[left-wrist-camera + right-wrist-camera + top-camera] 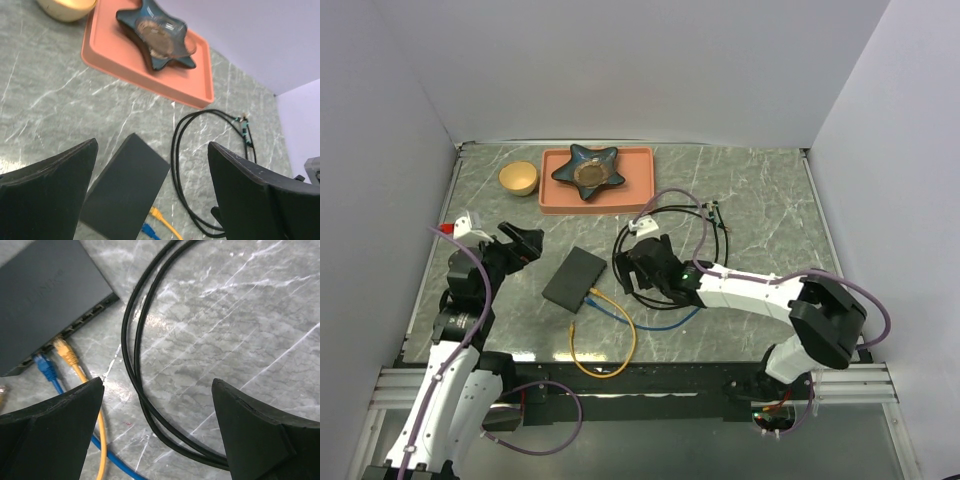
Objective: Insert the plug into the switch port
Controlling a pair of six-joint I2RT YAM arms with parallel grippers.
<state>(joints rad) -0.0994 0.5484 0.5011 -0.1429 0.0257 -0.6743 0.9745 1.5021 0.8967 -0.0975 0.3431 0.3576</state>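
The right gripper [635, 272] hung released just right of the switch port [574, 277]; its socket row [82, 322] faced near-right, toward that claw; left gripper [525, 240], released too, stood off the blank left side.

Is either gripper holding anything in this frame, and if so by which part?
Nothing is held: the left gripper and the right gripper are both open and empty.

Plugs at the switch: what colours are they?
One blue plug, one yellow plug; clearest in right wrist view.
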